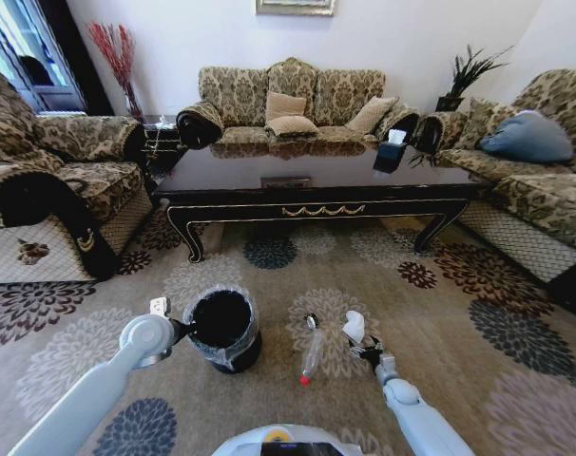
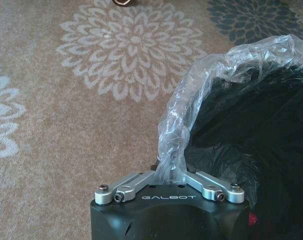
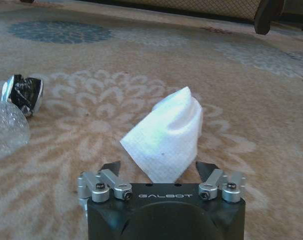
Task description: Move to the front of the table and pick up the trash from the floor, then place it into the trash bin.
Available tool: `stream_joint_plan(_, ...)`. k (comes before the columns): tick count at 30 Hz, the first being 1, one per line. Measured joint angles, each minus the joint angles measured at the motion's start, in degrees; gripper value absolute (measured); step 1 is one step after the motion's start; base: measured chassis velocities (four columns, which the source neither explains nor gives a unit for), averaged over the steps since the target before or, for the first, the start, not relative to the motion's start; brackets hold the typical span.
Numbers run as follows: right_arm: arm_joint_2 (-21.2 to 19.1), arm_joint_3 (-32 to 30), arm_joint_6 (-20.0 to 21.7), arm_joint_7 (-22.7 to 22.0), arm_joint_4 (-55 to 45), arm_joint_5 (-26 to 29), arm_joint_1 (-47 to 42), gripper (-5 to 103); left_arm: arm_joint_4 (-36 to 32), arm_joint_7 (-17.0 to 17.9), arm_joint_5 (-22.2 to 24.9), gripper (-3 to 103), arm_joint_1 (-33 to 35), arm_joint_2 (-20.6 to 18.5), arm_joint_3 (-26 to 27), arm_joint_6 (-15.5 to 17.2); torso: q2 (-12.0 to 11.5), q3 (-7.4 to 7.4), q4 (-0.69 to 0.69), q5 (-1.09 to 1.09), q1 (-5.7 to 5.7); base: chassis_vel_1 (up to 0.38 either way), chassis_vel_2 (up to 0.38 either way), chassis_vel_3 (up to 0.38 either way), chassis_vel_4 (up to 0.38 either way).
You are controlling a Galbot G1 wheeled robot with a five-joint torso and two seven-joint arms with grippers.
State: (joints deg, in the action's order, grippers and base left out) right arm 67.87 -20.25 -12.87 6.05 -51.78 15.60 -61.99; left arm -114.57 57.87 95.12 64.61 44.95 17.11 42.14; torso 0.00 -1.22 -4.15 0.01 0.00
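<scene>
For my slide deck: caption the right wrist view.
Open right pincer straddling a white paper wad on the floral carpet, crushed foil piece nearby.

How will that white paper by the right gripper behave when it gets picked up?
The white paper looks thin and creased, so probably very light and floppy. It should crush between the right gripper's open fingers, not slip.

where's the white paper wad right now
The white paper wad lies on the carpet on the robot's right, between the open fingers of the right gripper, right of the clear bottle.
</scene>
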Motion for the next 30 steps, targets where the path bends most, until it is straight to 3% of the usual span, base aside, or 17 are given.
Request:
stream_joint_plan(3, 0.4, 0.0, 0.1, -0.1, 0.6, 0.1, 0.4, 80, 0.1, 0.0, 0.0, 0, 0.1, 0.2, 0.0, 0.0, 0.0, 0.00, 0.02, 0.00, 0.00, 0.000, 0.000, 0.000, 0.000)
stream_joint_plan(4, 0.6, 0.0, 0.2, -0.1, 1.2, 0.1, 0.7, 70, 0.2, 0.0, -0.1, 0, 0.4, 0.5, 0.0, 0.0, 0.0, 0.00, 0.02, -0.01, 0.00, 0.000, 0.000, 0.000, 0.000)
stream_joint_plan(9, 0.6, 0.1, 0.1, -0.1, 2.2, 0.1, 1.1, 59, 0.4, 0.0, -0.2, 0, 0.7, 0.7, 0.0, 0.0, 0.0, 0.00, 0.03, 0.01, 0.00, 0.000, 0.000, 0.000, 0.000)
stream_joint_plan(11, 0.4, 0.0, 0.0, -0.2, 2.5, 0.1, 1.1, 42, 0.8, 0.0, -0.3, 0, 0.2, 0.9, 0.1, 0.0, 0.0, 0.00, 0.03, -0.02, 0.00, 0.000, 0.000, 0.000, 0.000)
stream_joint_plan(15, 0.3, -0.1, 0.0, -0.2, 2.3, 0.1, 1.0, 37, 1.0, -0.2, -0.2, 0, -0.1, 1.1, -0.1, 0.0, 0.0, 0.00, 0.00, 0.00, 0.00, 0.000, 0.000, 0.000, 0.000)
stream_joint_plan(18, -0.1, -0.4, 0.0, -0.6, 1.5, -0.1, 0.4, 20, 1.2, -0.4, -0.3, 0, -0.5, 1.7, -0.4, 0.0, 0.0, 0.00, -0.02, -0.04, 0.00, 0.000, 0.000, 0.000, 0.000)
stream_joint_plan(21, -0.2, -0.6, 0.0, -0.7, 1.1, -0.2, 0.1, 15, 1.2, -0.6, -0.2, 0, -0.6, 2.0, -0.5, 0.0, 0.0, 0.00, -0.02, 0.00, 0.00, 0.000, 0.000, 0.000, 0.000)
stream_joint_plan(23, -0.3, -1.0, -0.1, -0.8, 0.6, -0.3, -0.2, 4, 1.3, -0.6, -0.4, 0, -0.6, 2.3, -0.7, 0.0, 0.0, 0.00, -0.01, -0.01, 0.00, 0.000, 0.000, 0.000, 0.000)
stream_joint_plan(30, -1.1, -2.7, -0.2, -1.6, -3.0, -1.3, -2.2, 0, 1.3, -0.6, -0.6, 0, -1.1, 2.5, -1.7, 0.0, 0.0, 0.00, 0.02, 0.00, 0.00, 0.000, 0.000, 0.000, 0.000)
